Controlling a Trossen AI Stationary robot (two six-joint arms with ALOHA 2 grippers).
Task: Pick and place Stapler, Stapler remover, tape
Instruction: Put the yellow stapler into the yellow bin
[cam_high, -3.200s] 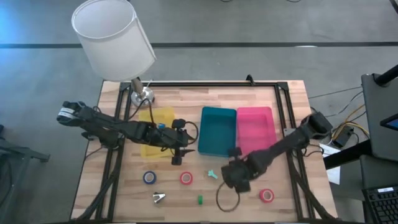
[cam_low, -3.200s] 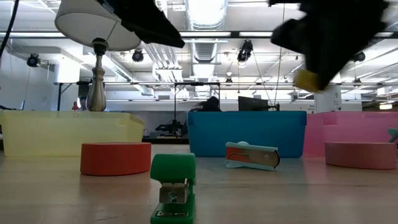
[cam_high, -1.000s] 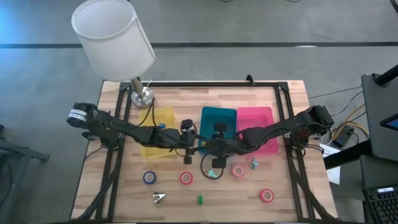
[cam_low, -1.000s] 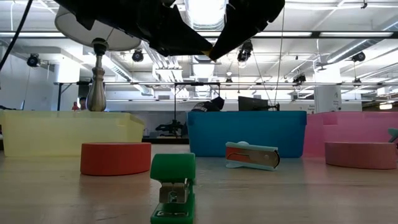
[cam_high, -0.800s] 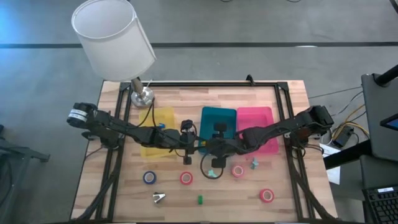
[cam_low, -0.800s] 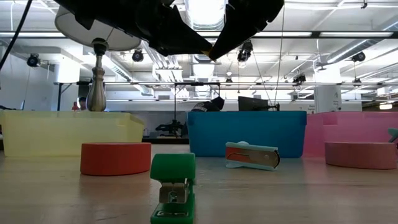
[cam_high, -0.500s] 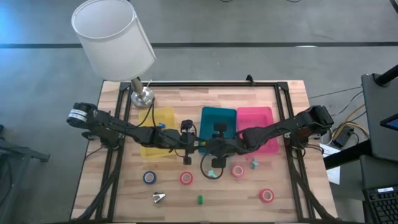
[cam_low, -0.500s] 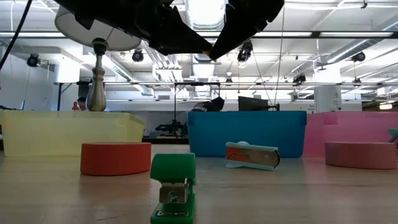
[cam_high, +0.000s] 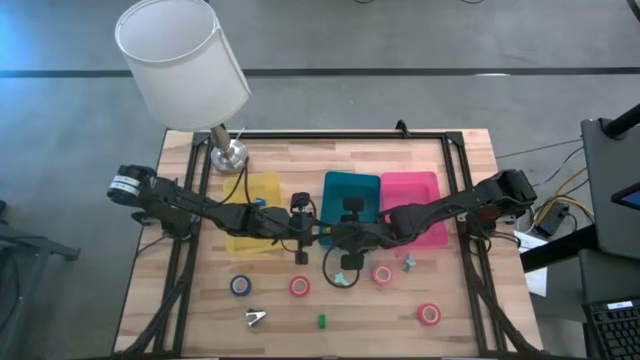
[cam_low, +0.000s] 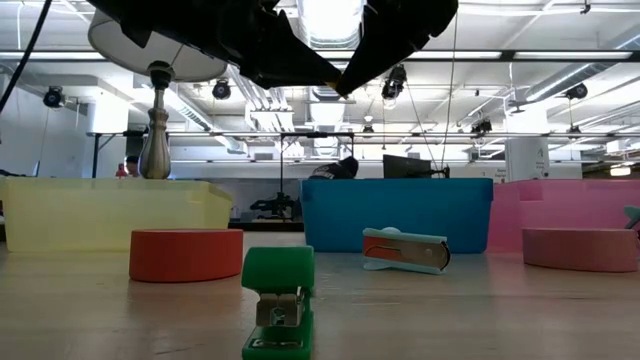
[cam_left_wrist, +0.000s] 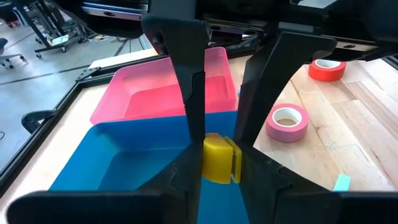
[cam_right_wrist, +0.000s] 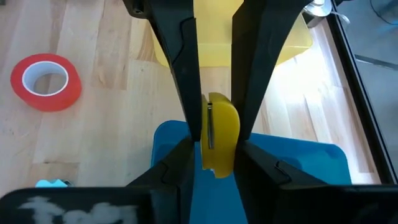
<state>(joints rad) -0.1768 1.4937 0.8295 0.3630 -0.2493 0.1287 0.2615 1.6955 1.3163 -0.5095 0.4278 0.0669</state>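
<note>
Held above the counter (cam_high: 280, 320), over the near left corner of the blue tray (cam_high: 352, 176): yellow stapler (cam_left_wrist: 217, 158), pinched narrow between the fingers of the left gripper (cam_high: 310, 238) and likewise of the right gripper (cam_high: 335, 238). Reaching in from opposite sides, both arms stretched low and nearly level, grippers meeting tip to tip between the yellow tray (cam_high: 262, 182) and the blue tray. Lying on the counter nearer the front edge: blue tape (cam_high: 240, 286), red tape (cam_high: 300, 287), pink tape (cam_high: 382, 274), second red tape (cam_high: 429, 315), green stapler (cam_high: 322, 321), silver staple remover (cam_high: 256, 318). Beside the blue tray: pink tray (cam_high: 410, 178).
</note>
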